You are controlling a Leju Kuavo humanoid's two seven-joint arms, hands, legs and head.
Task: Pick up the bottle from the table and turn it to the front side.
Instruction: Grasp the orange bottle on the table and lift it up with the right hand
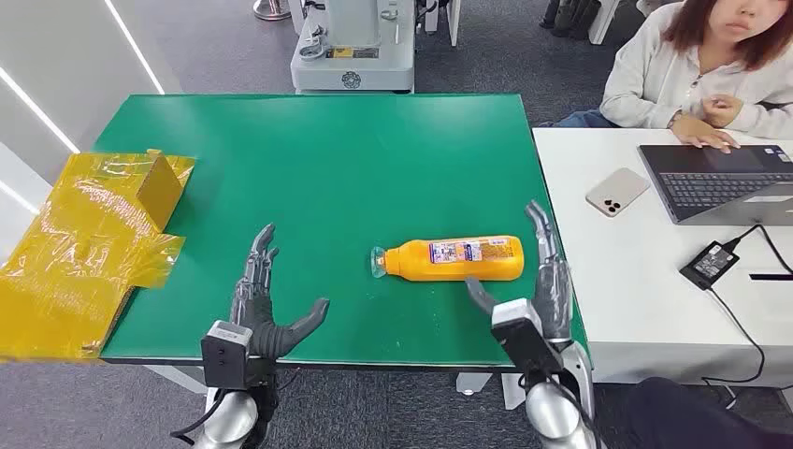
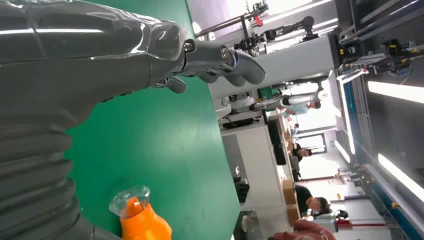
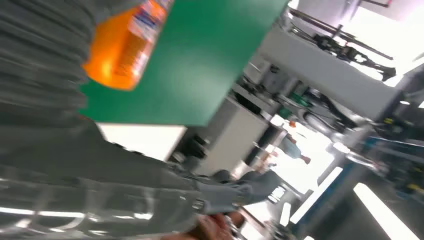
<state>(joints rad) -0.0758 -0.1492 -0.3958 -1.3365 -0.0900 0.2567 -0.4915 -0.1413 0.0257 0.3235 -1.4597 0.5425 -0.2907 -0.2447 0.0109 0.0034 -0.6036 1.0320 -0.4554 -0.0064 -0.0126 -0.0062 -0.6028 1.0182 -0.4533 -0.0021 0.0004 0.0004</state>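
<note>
Orange juice bottle lying on its side on the green desk, both robot hands empty.

The bottle rests flat with its long axis running across the desk, its clear cap toward the left robot hand and its base toward the right robot hand; the printed label faces up. The right robot hand hovers just beside the base end, fingers spread and holding nothing, likely placed to close around the body. The left robot hand waits well apart from the cap, also open-fingered and empty, probably ready to help turn the bottle. Crumpled yellow film lies at the desk's left edge.
</note>
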